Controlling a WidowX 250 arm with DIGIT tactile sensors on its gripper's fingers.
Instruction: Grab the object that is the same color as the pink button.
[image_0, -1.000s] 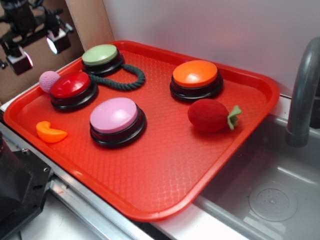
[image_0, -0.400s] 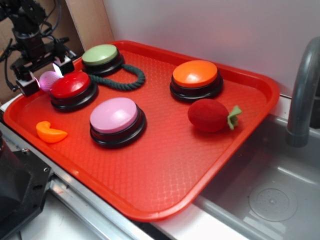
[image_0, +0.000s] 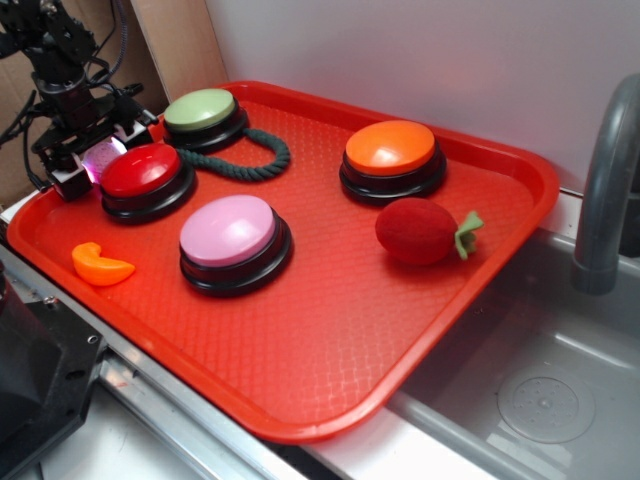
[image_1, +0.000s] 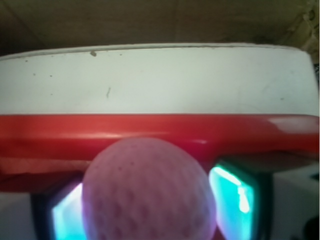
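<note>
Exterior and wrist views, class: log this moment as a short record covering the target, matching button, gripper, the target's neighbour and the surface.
target: small light-pink knitted ball
matching button: pink-lilac dome button on black base
gripper: gripper straddling the ball, a finger on each side; contact unclear
neighbour: red dome button, beside the ball
surface: red plastic tray

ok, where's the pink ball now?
Exterior view: pink ball sits at the tray's far-left corner, beside the red button, between the claw fingers. Wrist view shows it centred.
</note>
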